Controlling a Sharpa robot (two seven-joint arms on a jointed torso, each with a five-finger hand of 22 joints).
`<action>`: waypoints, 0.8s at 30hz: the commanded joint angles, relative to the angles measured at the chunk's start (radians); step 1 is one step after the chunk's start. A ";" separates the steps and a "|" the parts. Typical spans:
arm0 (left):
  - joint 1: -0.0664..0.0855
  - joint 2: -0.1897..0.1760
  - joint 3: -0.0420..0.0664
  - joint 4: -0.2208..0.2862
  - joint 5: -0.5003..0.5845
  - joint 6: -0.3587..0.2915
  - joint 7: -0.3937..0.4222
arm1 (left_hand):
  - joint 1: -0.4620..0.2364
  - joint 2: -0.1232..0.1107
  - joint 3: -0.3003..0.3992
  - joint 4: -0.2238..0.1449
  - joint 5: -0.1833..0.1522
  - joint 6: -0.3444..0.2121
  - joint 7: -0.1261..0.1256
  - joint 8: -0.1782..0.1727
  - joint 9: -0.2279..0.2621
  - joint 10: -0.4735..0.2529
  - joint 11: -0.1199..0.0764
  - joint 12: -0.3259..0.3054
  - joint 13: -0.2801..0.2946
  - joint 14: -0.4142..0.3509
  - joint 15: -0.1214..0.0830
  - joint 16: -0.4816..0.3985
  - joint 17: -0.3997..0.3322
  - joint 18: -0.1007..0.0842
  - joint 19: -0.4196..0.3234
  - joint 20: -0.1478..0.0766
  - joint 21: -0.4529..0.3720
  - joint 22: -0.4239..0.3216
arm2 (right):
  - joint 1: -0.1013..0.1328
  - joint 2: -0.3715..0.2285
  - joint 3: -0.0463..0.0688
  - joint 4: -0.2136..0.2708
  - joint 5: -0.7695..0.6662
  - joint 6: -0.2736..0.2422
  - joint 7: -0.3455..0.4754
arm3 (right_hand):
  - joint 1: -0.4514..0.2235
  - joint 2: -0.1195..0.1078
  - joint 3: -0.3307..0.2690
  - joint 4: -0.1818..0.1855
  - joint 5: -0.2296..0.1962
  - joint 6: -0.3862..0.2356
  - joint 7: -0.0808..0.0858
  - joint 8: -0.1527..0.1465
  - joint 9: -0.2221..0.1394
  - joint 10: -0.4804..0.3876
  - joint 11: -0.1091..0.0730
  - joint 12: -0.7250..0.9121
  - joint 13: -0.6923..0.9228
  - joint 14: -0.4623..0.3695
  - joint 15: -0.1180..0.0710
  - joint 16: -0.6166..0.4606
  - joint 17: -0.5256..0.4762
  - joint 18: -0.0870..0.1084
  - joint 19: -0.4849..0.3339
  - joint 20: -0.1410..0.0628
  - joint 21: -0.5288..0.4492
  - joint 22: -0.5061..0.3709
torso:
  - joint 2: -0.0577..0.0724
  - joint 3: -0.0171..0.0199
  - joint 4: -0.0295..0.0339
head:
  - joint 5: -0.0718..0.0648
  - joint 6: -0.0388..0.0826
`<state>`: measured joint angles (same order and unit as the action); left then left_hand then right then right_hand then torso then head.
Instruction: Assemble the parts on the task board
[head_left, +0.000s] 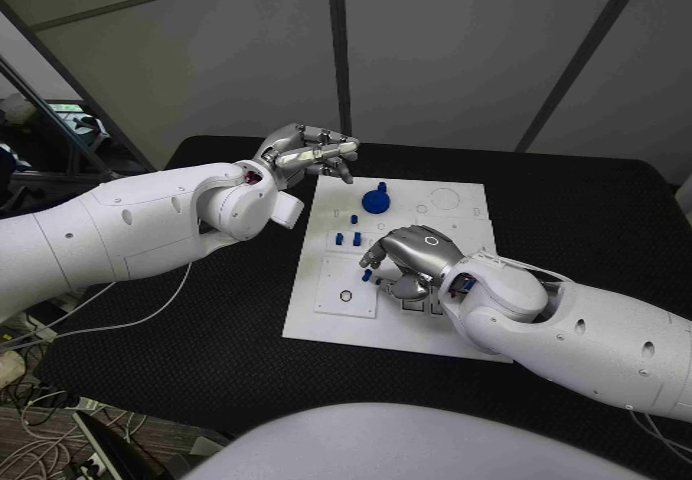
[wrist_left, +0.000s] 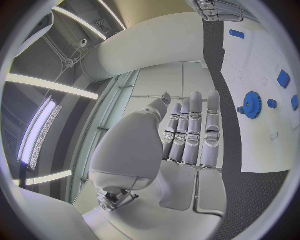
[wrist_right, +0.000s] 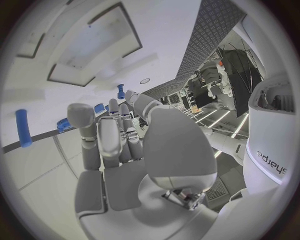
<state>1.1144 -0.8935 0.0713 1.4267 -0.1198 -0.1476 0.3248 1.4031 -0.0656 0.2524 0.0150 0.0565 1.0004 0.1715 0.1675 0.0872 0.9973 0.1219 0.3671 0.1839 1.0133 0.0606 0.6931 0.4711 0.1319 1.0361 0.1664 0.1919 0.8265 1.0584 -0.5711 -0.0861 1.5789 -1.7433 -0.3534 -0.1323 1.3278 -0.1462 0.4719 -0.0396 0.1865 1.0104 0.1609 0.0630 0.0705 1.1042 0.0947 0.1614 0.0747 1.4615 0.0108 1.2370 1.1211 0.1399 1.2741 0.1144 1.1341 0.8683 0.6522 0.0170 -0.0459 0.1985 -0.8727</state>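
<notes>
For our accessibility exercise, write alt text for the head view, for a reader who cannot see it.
A white task board lies on a black table. The right hand rests over its middle, near small blue parts and a blue gear. The left hand hovers at the board's far corner, holding nothing.

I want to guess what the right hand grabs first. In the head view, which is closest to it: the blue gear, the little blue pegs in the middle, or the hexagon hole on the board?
From the right hand:
1. Little blue pegs, just beyond it toward the board's middle.
2. Hexagon hole, on the near left plate of the task board; clearly farther than the pegs.
3. Blue gear, farthest, near the board's far edge.
</notes>
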 joint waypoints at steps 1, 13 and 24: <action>0.002 0.001 0.001 0.000 0.000 0.012 0.005 | 0.004 0.000 0.002 -0.005 -0.002 -0.004 0.003 0.005 -0.001 -0.005 -0.002 -0.006 -0.001 0.006 -0.001 -0.004 -0.001 0.049 0.007 -0.001 -0.004 -0.001 | 0.001 0.003 0.000 -0.001 0.007 0.011 0.008 | 0.003 0.002 -0.004 -0.002 0.004 -0.003 -0.003 0.005 0.001 0.006 -0.001 0.005 0.001 0.000 -0.003 0.000 0.000 -0.008 -0.003 -0.006 0.002 0.000 | 0.000 -0.0001 0.0012 | -0.001 0.000; 0.002 0.001 0.001 0.001 0.000 0.011 0.004 | 0.004 0.000 0.002 -0.005 -0.002 -0.004 0.003 0.005 -0.001 -0.005 -0.002 -0.006 -0.001 0.006 -0.001 -0.004 -0.001 0.049 0.007 -0.001 -0.004 -0.001 | 0.001 0.022 0.000 -0.013 0.020 0.030 0.017 | 0.005 0.003 -0.004 -0.003 0.005 -0.001 -0.004 0.006 0.002 0.005 -0.002 0.005 0.001 -0.001 -0.004 -0.001 -0.001 -0.007 -0.004 -0.006 0.001 -0.001 | 0.001 -0.0001 0.0013 | -0.001 0.000; 0.002 0.001 0.001 0.000 0.000 0.011 0.003 | 0.006 0.002 0.003 -0.006 -0.002 -0.004 0.003 0.006 -0.002 -0.005 -0.002 -0.006 -0.002 0.007 -0.001 -0.005 -0.001 0.050 0.008 -0.002 -0.005 -0.002 | 0.001 0.025 0.000 -0.008 0.033 0.046 0.025 | 0.006 0.006 -0.003 -0.003 0.006 0.002 -0.005 0.008 0.003 0.007 -0.003 0.007 0.001 -0.001 -0.005 0.000 0.000 -0.008 -0.004 -0.007 0.002 0.000 | 0.000 0.0001 -0.0002 | -0.001 0.000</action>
<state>1.1144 -0.8928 0.0712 1.4267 -0.1198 -0.1474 0.3241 1.4030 -0.0656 0.2552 0.0123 0.0565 1.0004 0.1715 0.1675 0.0863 0.9973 0.1219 0.3671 0.1828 1.0133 0.0606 0.6932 0.4713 0.1320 1.0361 0.1664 0.1919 0.8251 1.0582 -0.5465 -0.0861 1.5680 -1.7205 -0.3215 -0.1203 1.3278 -0.1461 0.4719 -0.0396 0.1878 1.0104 0.1609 0.0666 0.0726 1.1041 0.0948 0.1622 0.0743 1.4615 0.0107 1.2370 1.1211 0.1398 1.2741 0.1144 1.1341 0.8680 0.6527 0.0169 -0.0447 0.1976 -0.8727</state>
